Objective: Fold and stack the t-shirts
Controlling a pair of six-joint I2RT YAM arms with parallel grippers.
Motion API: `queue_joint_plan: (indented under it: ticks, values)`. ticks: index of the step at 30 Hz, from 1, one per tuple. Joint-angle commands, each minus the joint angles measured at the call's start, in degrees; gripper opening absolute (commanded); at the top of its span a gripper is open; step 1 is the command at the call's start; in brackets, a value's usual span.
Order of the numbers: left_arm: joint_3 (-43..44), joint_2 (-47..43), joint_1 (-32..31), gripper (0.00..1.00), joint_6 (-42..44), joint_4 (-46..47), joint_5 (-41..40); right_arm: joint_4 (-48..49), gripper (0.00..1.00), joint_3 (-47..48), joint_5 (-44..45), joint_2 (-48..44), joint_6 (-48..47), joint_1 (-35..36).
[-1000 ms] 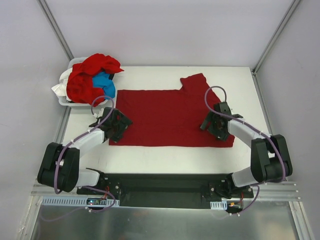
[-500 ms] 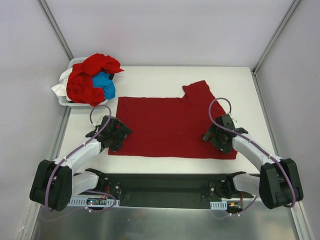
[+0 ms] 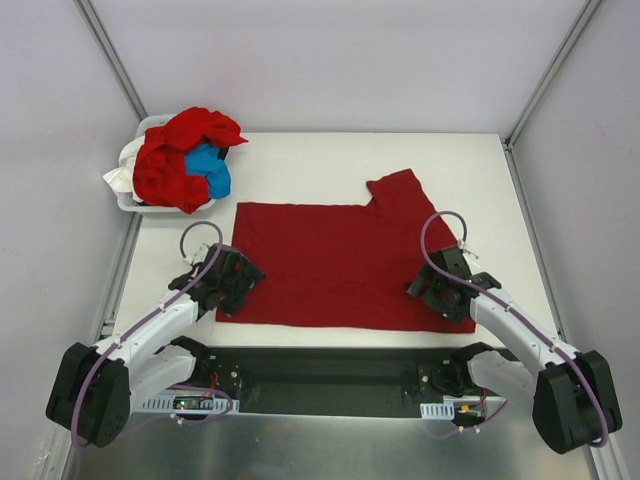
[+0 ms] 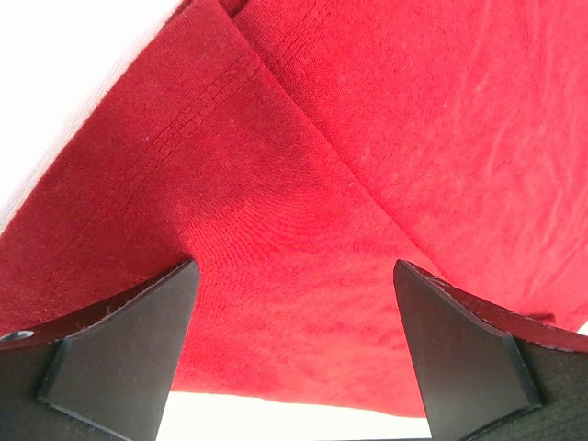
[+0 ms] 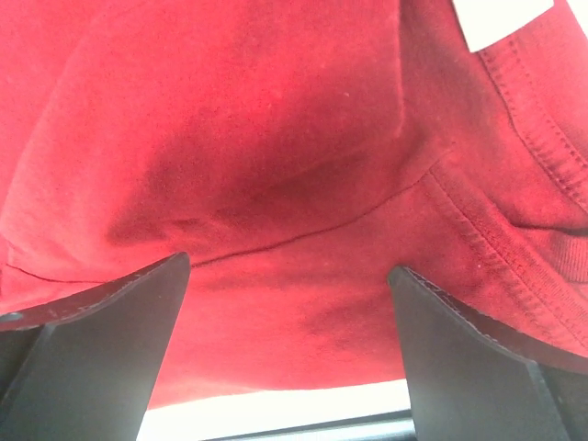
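Deep-red cloth t-shirt (image 3: 330, 262) is lying flat on the white table (image 3: 300, 160), its long axis running left to right. One short sleeve (image 3: 398, 190) is sticking out toward the far side at the right end. Its small white neck label (image 5: 501, 18) is showing in the right wrist view, so the collar end is pointing right. The left gripper (image 3: 232, 282) is sitting at the near-left corner and the right gripper (image 3: 437, 288) at the near-right corner, both with jaws spread wide over the cloth. More crumpled red shirts (image 3: 170, 160) and a bright blue one (image 3: 210, 172) are lying heaped in a white basket (image 3: 125, 198) at the far left.
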Motion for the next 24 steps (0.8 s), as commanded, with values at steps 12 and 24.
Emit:
queue_joint_plan:
  ticks: [12,24]
  values:
    - [37.31,8.66,1.66,0.96,30.92,-16.04,-5.19,-21.14,0.96,50.42,6.62,8.45,-26.9,0.74]
    - [59.13,39.68,8.17,0.77,42.8,-16.13,-5.61,-5.4,0.96,67.06,-17.63,37.2,-36.4,-12.71]
